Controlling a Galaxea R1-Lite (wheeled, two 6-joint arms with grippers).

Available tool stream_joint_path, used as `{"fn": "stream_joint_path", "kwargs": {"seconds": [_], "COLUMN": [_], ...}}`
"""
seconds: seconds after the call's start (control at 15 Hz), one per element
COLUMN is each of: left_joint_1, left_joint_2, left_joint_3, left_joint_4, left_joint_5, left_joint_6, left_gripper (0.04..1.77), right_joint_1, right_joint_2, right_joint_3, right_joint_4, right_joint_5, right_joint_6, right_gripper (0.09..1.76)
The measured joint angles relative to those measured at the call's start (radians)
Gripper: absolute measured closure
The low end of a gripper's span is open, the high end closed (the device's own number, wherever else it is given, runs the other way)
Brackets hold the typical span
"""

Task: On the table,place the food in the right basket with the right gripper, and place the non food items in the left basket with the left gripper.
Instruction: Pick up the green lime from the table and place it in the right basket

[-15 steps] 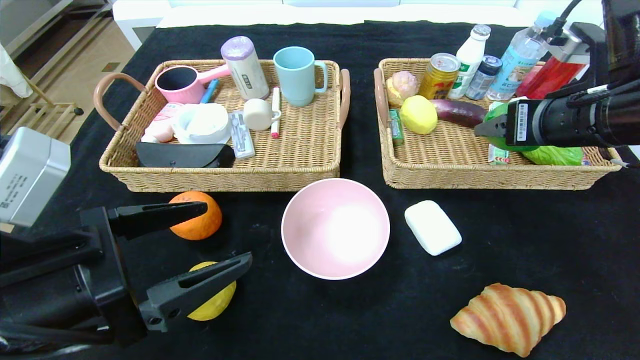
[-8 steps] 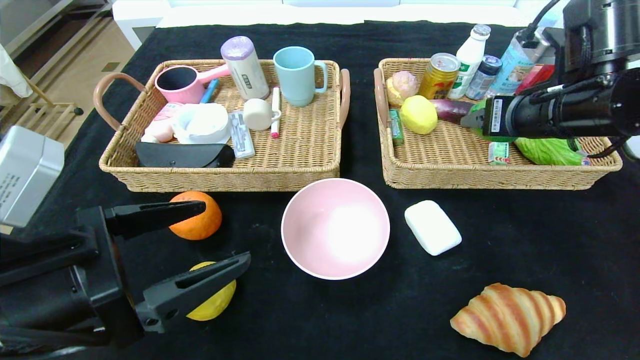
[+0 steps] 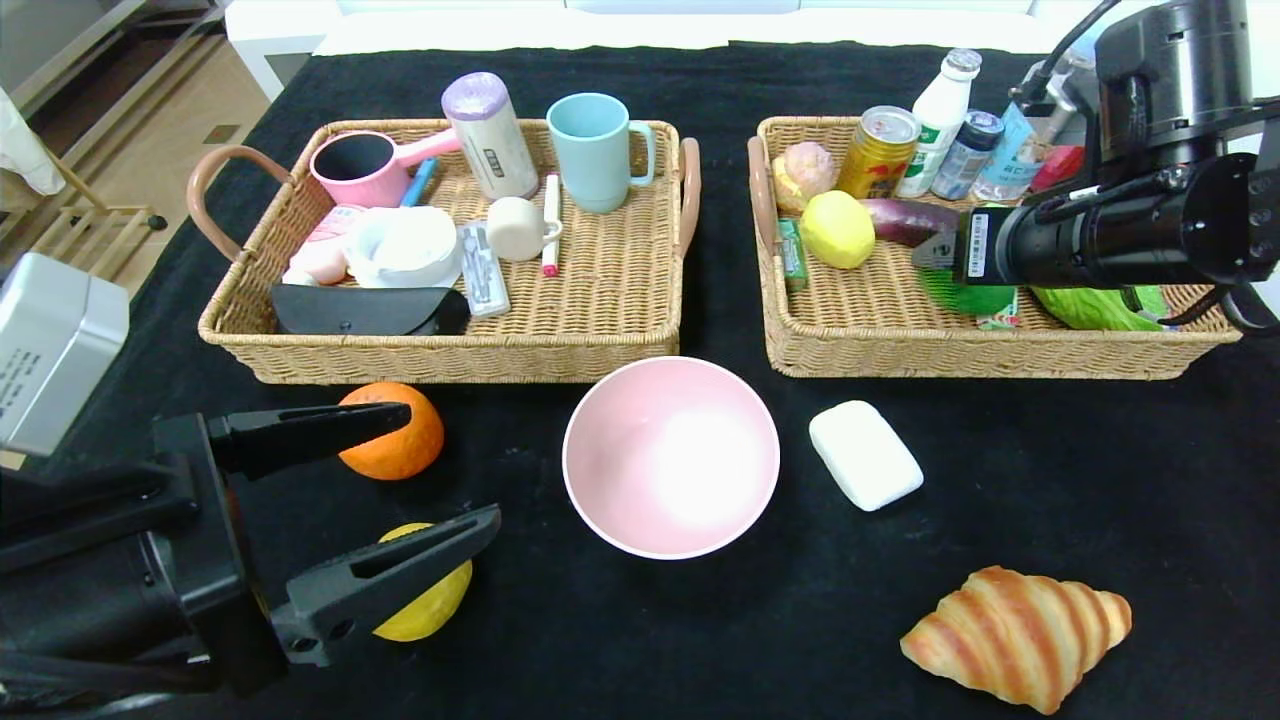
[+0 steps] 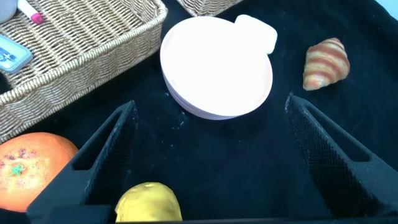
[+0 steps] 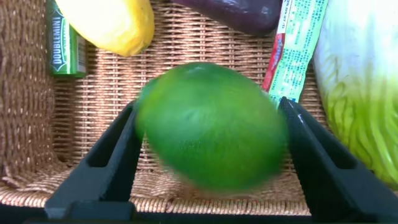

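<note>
Right pincer [image 3: 935, 252] over right basket [image 3: 880, 345], green fruit [image 3: 968, 298] beneath.

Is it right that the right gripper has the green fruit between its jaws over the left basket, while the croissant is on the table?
Not quite. The right gripper has just let go of the green fruit over the right basket, as the head view shows. The croissant is on the table.

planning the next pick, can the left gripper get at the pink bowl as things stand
Probably yes. The left gripper hovers open well above the table, pointing toward the pink bowl, with only bare black cloth between them. The orange and yellow fruit sit beside its fingers, not in its path.
</note>
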Motion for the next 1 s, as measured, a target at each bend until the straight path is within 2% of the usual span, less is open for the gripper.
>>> {"fn": "stream_joint_path", "kwargs": {"seconds": [0.53,0.73,0.8,1.0], "left_joint_1": [0.0,-0.001,-0.001,-0.001], "left_joint_2": [0.0,0.002,0.003,0.004], "left_joint_3": [0.0,0.002,0.003,0.003], "left_joint_4": [0.001,0.003,0.003,0.009], "left_joint_5": [0.0,0.0,0.0,0.0], "left_joint_6": [0.0,0.0,0.0,0.0], "left_gripper": [0.09,0.09,0.09,0.09], "right_joint_1": [0.002,0.01,0.017,0.049], "right_joint_2": [-0.006,-0.048,-0.069,-0.147], "right_joint_3": [0.008,0.019,0.023,0.037], "right_joint_4": [0.015,0.14,0.201,0.376], "right_joint_5": [0.0,-0.004,-0.01,-0.017], "right_joint_6": [-0.001,0.008,0.042,0.258], "right_gripper": [0.21,0.19,0.18,0.17]}}
